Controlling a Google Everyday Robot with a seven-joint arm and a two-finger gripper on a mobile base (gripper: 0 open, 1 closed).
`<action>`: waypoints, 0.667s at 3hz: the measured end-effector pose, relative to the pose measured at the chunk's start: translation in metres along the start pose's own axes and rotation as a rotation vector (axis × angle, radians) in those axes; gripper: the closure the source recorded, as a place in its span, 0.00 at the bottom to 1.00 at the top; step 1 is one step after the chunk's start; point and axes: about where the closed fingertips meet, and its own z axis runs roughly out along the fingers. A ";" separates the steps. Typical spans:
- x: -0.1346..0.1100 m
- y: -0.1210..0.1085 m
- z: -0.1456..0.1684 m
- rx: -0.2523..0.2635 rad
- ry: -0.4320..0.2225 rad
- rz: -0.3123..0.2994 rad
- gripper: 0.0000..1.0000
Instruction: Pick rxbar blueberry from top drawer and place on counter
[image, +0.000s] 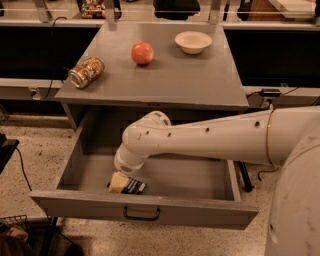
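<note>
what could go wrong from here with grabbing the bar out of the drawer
The gripper sits at the left end of the rxbar blueberry, so an off-centre hold may let it slip. The bar lies close to the front wall of the top drawer; lifting could snag there.

Fat, smooth white arm (210, 137), round like a tube. Small dark dots in a row along it, thin gold ring far right. Pale yellow gripper (119, 182) at its tip, near left inside the top drawer (210, 212).
</note>
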 end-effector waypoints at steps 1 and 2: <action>-0.006 0.008 0.009 -0.033 -0.019 0.008 0.00; -0.010 0.013 0.020 -0.049 -0.032 0.000 0.00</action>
